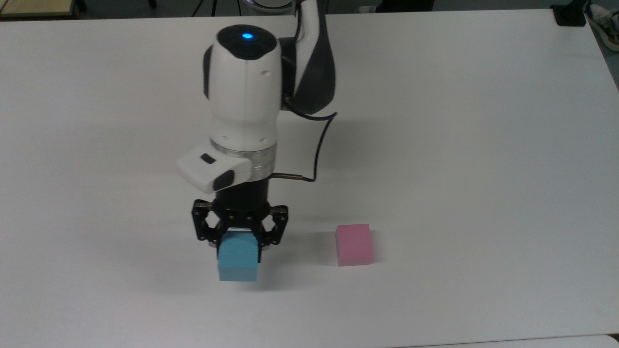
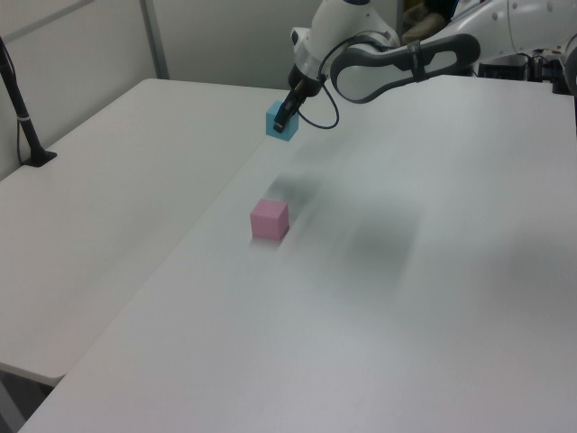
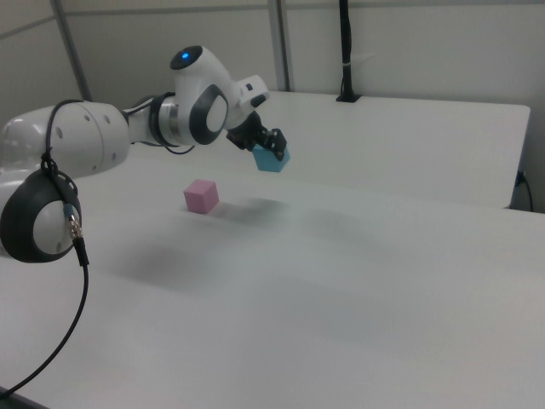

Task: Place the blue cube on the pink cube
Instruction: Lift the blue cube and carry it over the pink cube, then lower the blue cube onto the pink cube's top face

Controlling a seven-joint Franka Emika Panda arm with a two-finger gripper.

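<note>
Holding the blue cube (image 1: pixel 237 261) clenched between the jaws of the gripper (image 1: pixel 240 240), lifted off the table (image 1: pixel 483 121), well apart from the pink cube (image 1: pixel 354 244) lying to the side and lower; risking slip, or crooked landing and toppling if released off-centre.

White table (image 1: pixel 483 145), black post (image 2: pixel 20 99)

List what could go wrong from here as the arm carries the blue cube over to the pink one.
1. The gripper holds the blue cube by its sides, with only a small part of it hanging below the fingers; it may tilt or slip on the way.
2. The pink cube sits loose on the table; coming in too low could knock it aside.
3. Both cubes look alike in size, so an off-centre release may topple the stack.
</note>
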